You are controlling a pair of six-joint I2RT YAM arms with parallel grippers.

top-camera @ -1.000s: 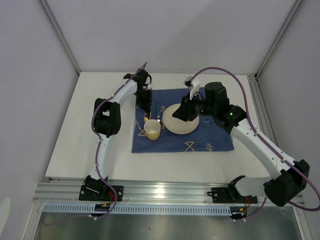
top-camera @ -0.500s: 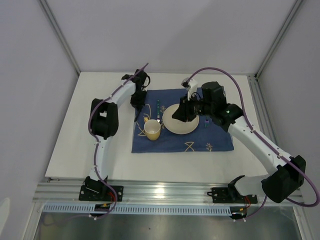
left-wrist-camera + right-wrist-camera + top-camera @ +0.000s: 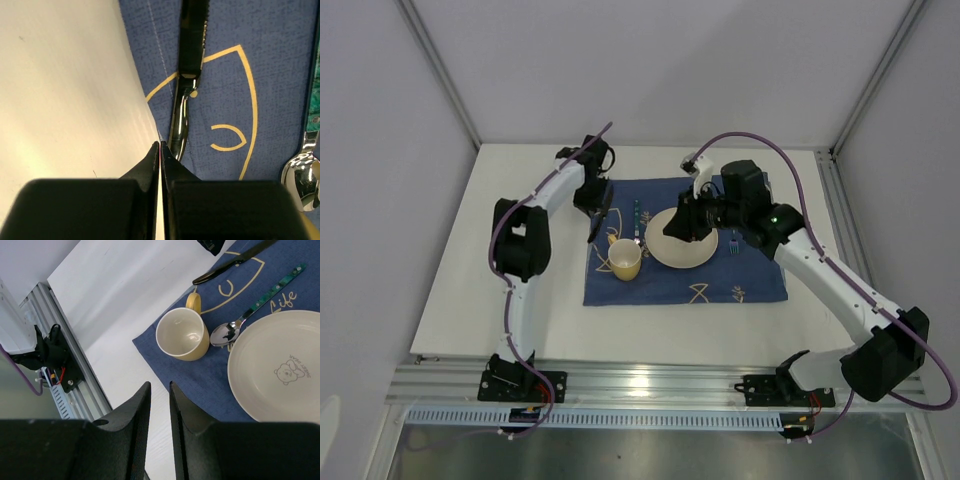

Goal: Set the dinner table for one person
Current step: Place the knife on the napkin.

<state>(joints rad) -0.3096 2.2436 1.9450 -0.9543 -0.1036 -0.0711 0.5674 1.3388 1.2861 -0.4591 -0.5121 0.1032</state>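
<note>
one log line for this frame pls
left tool: shut, empty, at cloth edge by knife | right tool: slightly open, empty, over plate | laid on cloth: plate, mug, spoon, knife

One white surface, one blue cloth, one cream plate, one yellow mug, one spoon, one knife, and possibly one fork at the plate's three o'clock.

place: robot lab | evidence: white panel walls, aluminium frame rails
</note>
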